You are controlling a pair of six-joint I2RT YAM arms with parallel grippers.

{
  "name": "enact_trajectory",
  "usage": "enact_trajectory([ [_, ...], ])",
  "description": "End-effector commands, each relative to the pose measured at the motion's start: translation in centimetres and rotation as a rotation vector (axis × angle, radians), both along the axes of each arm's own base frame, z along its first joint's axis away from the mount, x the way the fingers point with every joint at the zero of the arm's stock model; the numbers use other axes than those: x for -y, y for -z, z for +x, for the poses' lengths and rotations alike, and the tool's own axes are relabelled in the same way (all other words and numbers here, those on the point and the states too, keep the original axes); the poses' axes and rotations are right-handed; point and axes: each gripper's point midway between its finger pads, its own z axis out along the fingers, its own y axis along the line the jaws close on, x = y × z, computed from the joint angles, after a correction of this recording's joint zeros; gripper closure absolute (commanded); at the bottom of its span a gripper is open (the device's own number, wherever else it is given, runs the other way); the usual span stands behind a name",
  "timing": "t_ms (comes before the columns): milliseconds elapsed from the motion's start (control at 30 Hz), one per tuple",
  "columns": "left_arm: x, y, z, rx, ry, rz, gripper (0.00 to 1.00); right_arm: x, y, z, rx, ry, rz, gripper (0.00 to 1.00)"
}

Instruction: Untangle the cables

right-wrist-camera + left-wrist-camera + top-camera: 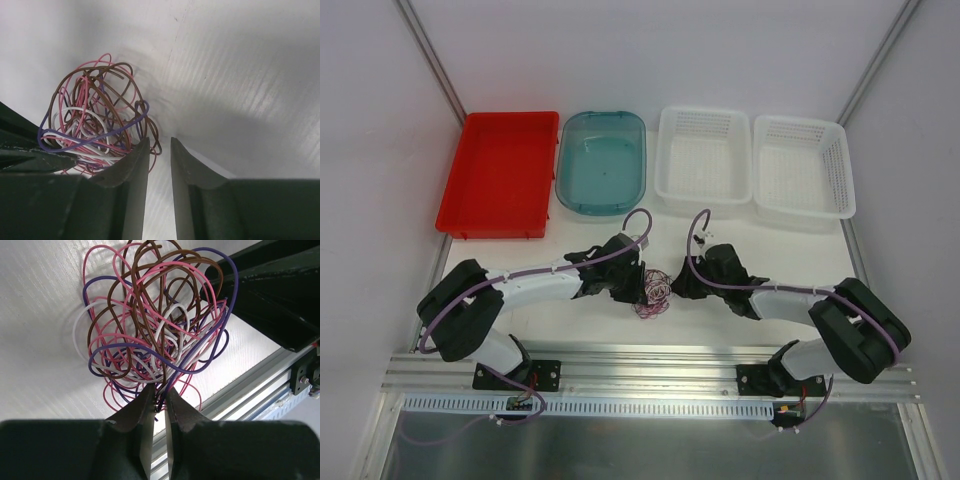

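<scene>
Pink-brown cables [150,347] nipped between left jaws.

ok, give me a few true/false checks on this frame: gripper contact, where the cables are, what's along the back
1. The left gripper is pinched on a few strands at the edge of the cables. True.
2. The right gripper is clamped around the bulk of the clump. False: its jaws stand apart, and most of the clump lies beside one finger.
3. The cables lie inside the teal tub. False: they are on the table, between the two grippers.
4. A red tray, the teal tub and two white baskets line the far side. True.
</scene>
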Motion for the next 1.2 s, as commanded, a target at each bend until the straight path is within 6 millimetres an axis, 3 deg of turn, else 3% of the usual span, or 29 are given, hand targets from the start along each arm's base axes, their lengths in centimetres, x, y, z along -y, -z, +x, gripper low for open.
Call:
enact_trajectory([
  [0, 0.9, -0.5, 0.3, 0.014, -0.001, -0.022, 0.9, -1.6, -1.5, 0.7, 0.047, -0.032, 0.07, 0.75],
  [167, -0.1, -0.3, 0.7, 0.045, -0.034, 0.002, 0.96, -1.0, -1.7, 0.6, 0.071, -0.027, 0.048, 0.99],
  [333, -2.7, 0.2, 1.1, 0.065, -0.096, 0.069, 1.0, 1.9, -4.2, 0.9, 0.144, -0.003, -0.104, 0.99],
  [367, -3.2, 0.3, 1.1, 0.057, -0.105, 0.081, 1.0, 2.5, -6.2, 1.1, 0.197, 0.005, -0.106, 0.99],
  [400, -4.1, 0.5, 1.4, 0.049, -0.126, 0.087, 1.0, 4.0, -5.9, 0.6, 0.178, 0.021, -0.175, 0.99],
  [467, -5.0, 0.3, 1.8, 0.046, -0.152, 0.089, 1.0, 5.6, -9.6, 1.4, 0.273, 0.056, -0.206, 0.99],
  [500, -6.0, 0.2, 2.1, 0.044, -0.18, 0.093, 1.0, 7.0, -10.1, 0.9, 0.264, 0.073, -0.256, 0.99],
  [567, -7.1, -0.1, 2.5, 0.052, -0.207, 0.098, 1.0, 8.3, -13.7, 1.4, 0.332, 0.104, -0.272, 0.99],
  [633, -8.6, -0.9, 3.2, 0.058, -0.252, 0.103, 1.0, 10.4, -16.2, 0.6, 0.366, 0.143, -0.3, 0.99],
  [667, -9.2, -1.1, 3.3, 0.067, -0.259, 0.107, 1.0, 11.0, -19.2, 0.9, 0.43, 0.155, -0.292, 0.99],
  [733, -10.7, -1.7, 3.9, 0.083, -0.302, 0.122, 1.0, 12.6, -21.7, 0.1, 0.465, 0.185, -0.31, 0.99],
  [767, -11.2, -1.9, 4.1, 0.09, -0.313, 0.131, 1.0, 13.1, -24.2, 0.1, 0.514, 0.198, -0.3, 0.99],
  [867, -12.9, -2.3, 4.3, 0.092, -0.351, 0.153, 1.0, 14.9, -28.2, -0.8, 0.581, 0.234, -0.31, 0.99],
  [967, -14.8, -2.2, 4.6, 0.1, -0.398, 0.216, 1.0, 15.8, -31.3, -1.7, 0.635, 0.253, -0.292, 0.99],
  [1167, -17.0, -1.9, 4.8, 0.09, -0.435, 0.311, 1.0, 17.0, -35.7, -3.2, 0.715, 0.268, -0.253, 0.99],
])
